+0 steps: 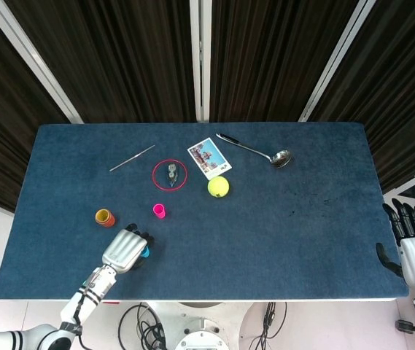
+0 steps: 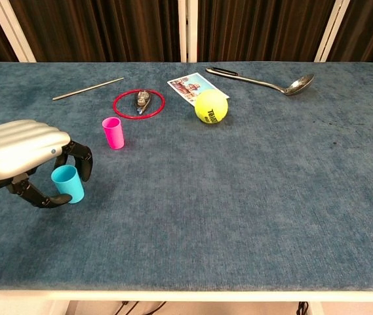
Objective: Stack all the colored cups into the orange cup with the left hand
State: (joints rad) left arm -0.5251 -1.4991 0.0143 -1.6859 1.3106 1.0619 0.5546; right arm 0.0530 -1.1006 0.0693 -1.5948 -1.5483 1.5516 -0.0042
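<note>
The left hand (image 2: 22, 157) curls its fingers (image 2: 84, 164) around the blue cup (image 2: 67, 184); whether they grip it I cannot tell. Next, I think: lift it to the orange cup (image 1: 105, 217).

Lab-type test rig: felt table (image 1: 324, 240), dark slatted backdrop (image 1: 127, 58).

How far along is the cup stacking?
One cup stacked yet: the orange cup holds a yellow one, and the pink cup stands alone on the table. In hand: the left robot hand is curled around the blue cup, which sits on the cloth; a firm grip is not clear. Left: both cups into the orange one. The right robot hand is idle, off the table edge.
</note>
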